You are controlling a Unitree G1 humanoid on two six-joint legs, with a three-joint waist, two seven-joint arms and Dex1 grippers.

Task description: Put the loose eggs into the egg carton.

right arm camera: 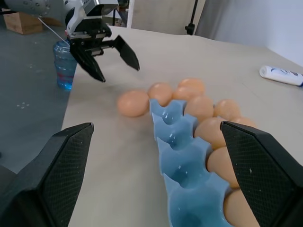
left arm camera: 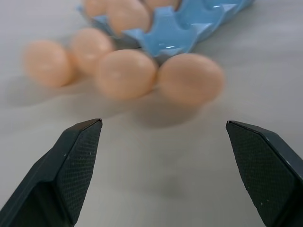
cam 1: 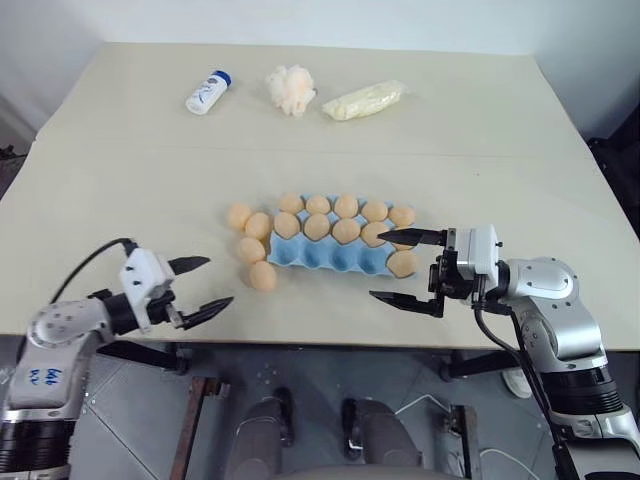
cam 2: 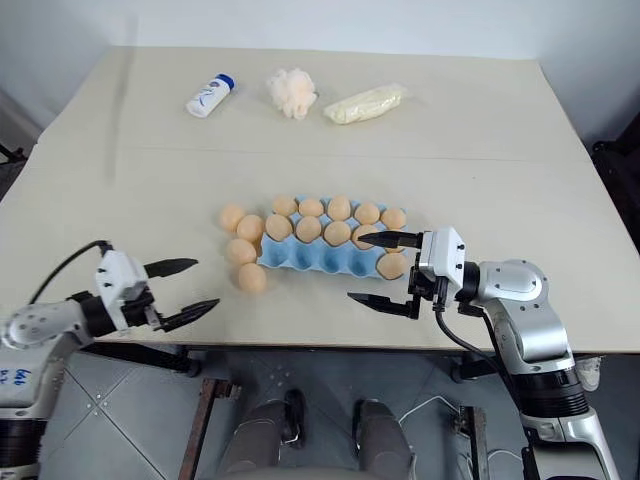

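The light-blue egg carton (cam 1: 330, 255) lies mid-table; its two back rows hold eggs and most front cups are bare. Several loose eggs (cam 1: 251, 249) lie in a cluster on the table at its left end, the nearest one (cam 1: 262, 275) by the front-left corner. Another egg (cam 1: 401, 263) sits at the carton's front-right corner; whether it is in a cup I cannot tell. My left gripper (cam 1: 215, 282) is open, just left of the cluster, facing those eggs (left arm camera: 189, 78). My right gripper (cam 1: 380, 266) is open at the carton's right end, its fingers spanning the front row (right arm camera: 182, 165).
At the table's far side lie a white bottle with a blue cap (cam 1: 208, 92), a fluffy cream puff ball (cam 1: 291, 88) and a pale yellow wrapped packet (cam 1: 364, 100). The table's front edge (cam 1: 320, 345) runs just below both grippers. A blue water bottle (right arm camera: 64, 64) stands on the floor beyond.
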